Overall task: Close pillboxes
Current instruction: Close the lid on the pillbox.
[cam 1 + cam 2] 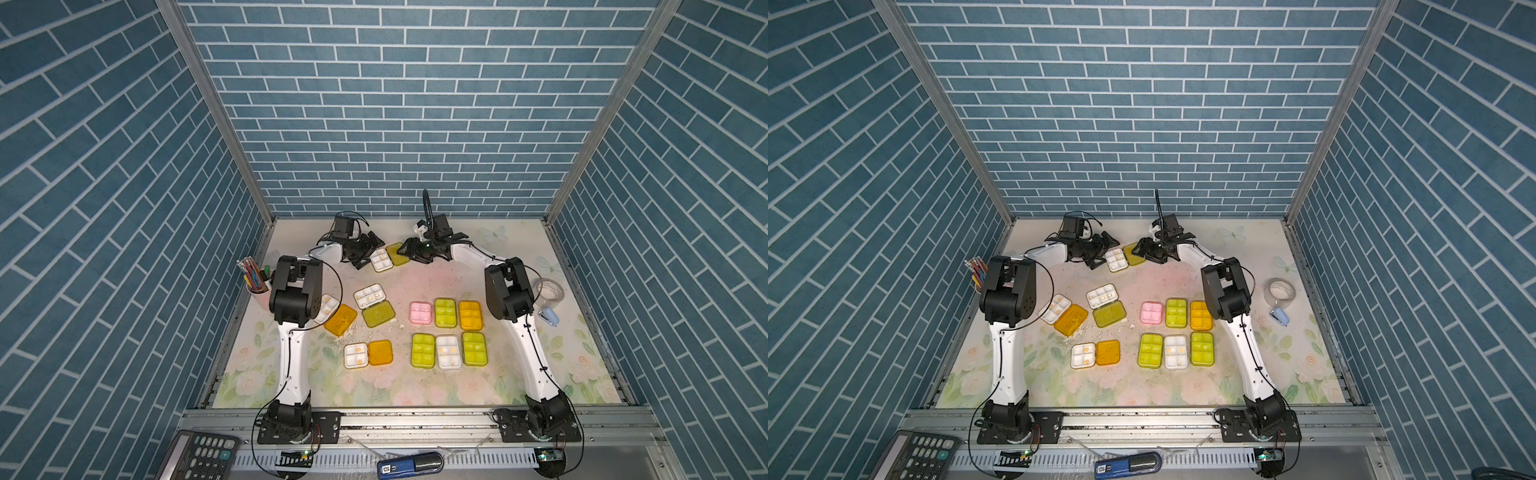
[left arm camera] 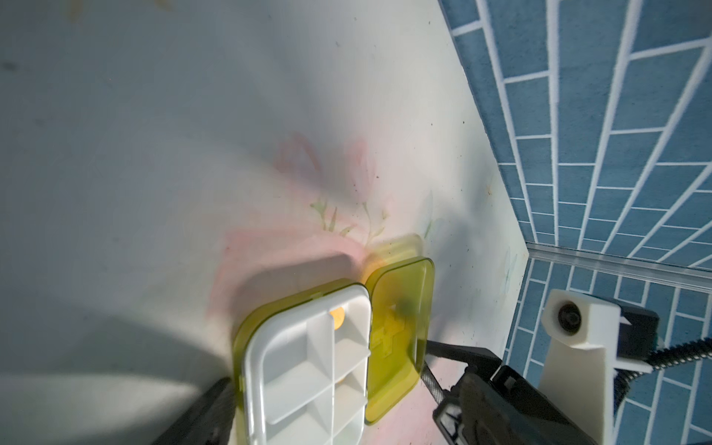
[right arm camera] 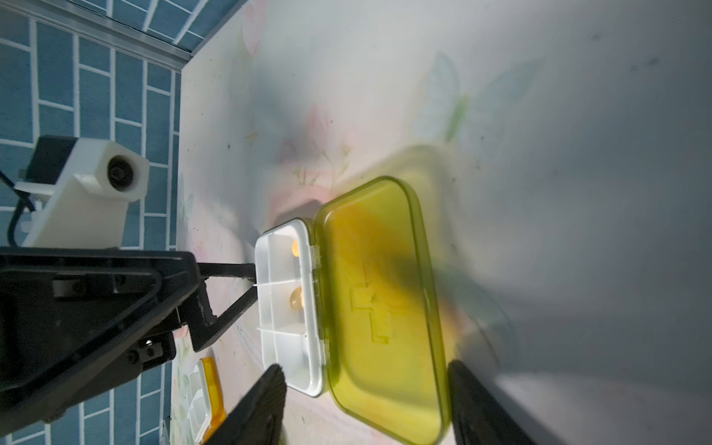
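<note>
Left gripper [image 3: 252, 281]: jaws apart, tips against the open pillbox [image 3: 279, 339]. Right gripper [image 3: 366, 368]: partly open, loosely straddling its lid [image 3: 385, 269].

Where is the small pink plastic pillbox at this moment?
In both top views, the small pink plastic pillbox lies closed near the middle of the table, leftmost in a row of three, beside a closed yellow-green plastic pillbox.

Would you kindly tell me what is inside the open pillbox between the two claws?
Two orange pills show in its white tray; the right claw partly covers one corner compartment.
</note>
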